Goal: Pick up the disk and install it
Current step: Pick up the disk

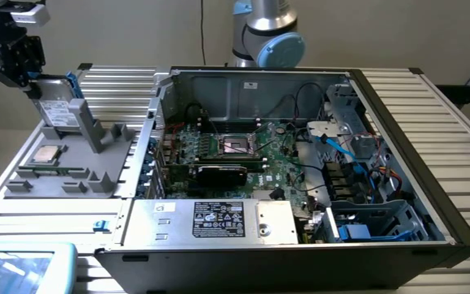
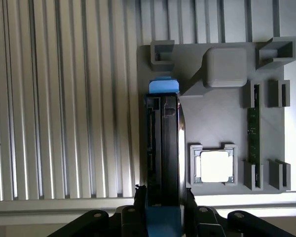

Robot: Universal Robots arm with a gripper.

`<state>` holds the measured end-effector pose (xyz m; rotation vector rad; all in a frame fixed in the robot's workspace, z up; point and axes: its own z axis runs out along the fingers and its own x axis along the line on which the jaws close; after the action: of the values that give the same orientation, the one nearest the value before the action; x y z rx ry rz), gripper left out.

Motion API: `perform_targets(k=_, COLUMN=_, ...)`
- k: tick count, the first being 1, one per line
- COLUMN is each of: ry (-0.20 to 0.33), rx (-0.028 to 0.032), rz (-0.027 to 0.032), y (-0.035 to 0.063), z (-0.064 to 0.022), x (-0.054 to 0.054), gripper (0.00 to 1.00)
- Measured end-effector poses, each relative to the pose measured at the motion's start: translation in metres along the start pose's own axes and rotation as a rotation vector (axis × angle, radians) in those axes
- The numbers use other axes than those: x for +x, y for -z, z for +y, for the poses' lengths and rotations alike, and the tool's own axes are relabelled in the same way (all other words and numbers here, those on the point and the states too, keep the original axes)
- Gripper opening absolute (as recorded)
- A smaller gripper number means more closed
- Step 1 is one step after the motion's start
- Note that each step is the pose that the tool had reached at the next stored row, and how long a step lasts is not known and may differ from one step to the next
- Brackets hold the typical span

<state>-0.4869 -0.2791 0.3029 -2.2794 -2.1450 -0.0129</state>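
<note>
The disk (image 1: 55, 105) is a grey metal drive with a white label in a blue carrier. It stands on edge at the upright post of the grey holder plate (image 1: 63, 177), at the exterior view's far left. My gripper (image 1: 32, 86) comes down on it from above and is shut on its upper end. In the wrist view the disk (image 2: 164, 143) runs edge-on away from my gripper (image 2: 163, 200). One black finger (image 2: 139, 197) presses on each side, and a blue tab (image 2: 164, 86) shows at the far end. Whether the disk still rests in the holder I cannot tell.
The holder plate also carries a square silver processor chip (image 2: 216, 166) and a green memory stick (image 2: 254, 136). An open computer case (image 1: 300, 159) stands in the middle, with motherboard, a silver box (image 1: 210, 220) at the front, and a drive cage (image 1: 374, 223) at front right. The table is ribbed aluminium (image 2: 64, 98).
</note>
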Motion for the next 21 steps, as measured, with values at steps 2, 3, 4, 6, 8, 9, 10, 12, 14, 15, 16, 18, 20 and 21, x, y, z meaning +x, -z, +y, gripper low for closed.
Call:
perform_targets(k=2, ry=0.000, rx=-0.0001, rz=-0.0009, y=0.0029, z=0.0007, x=0.000, gripper=0.37)
perform_targets(k=3, ry=0.000, rx=-0.0002, rz=-0.0013, y=0.0046, z=0.0010, x=0.000, gripper=0.37)
perform_targets(k=4, ry=0.000, rx=-0.0002, rz=-0.0017, y=0.0064, z=0.0013, x=0.000, gripper=0.37)
perform_targets(k=6, ry=0.000, rx=-0.0003, rz=-0.0022, y=0.0092, z=0.0019, x=0.000, gripper=0.37)
perform_targets(k=8, ry=0.000, rx=-0.0002, rz=-0.0028, y=0.0115, z=0.0024, x=0.000, gripper=0.37)
perform_targets(k=9, ry=0.000, rx=-0.0002, rz=-0.0030, y=0.0127, z=0.0025, x=0.000, gripper=0.37)
perform_targets(k=10, ry=0.000, rx=-0.0002, rz=-0.0032, y=0.0139, z=0.0028, x=0.000, gripper=0.37)
perform_targets(k=12, ry=0.000, rx=-0.0004, rz=-0.0035, y=0.0173, z=0.0034, x=0.000, gripper=0.37)
perform_targets(k=14, ry=0.000, rx=-0.0004, rz=-0.0038, y=0.0212, z=0.0039, x=0.001, gripper=0.37)
perform_targets(k=15, ry=0.000, rx=-0.0003, rz=-0.0041, y=0.0231, z=0.0042, x=0.001, gripper=0.37)
perform_targets(k=16, ry=0.000, rx=-0.0004, rz=-0.0042, y=0.0248, z=0.0043, x=0.001, gripper=0.37)
perform_targets(k=18, ry=0.000, rx=-0.0003, rz=-0.0045, y=0.0291, z=0.0043, x=0.001, gripper=0.37)
perform_targets(k=20, ry=0.000, rx=-0.0004, rz=-0.0047, y=0.0366, z=0.0044, x=0.001, gripper=0.37)
perform_targets(k=21, ry=0.000, rx=-0.0003, rz=-0.0049, y=0.0410, z=0.0044, x=0.001, gripper=0.37)
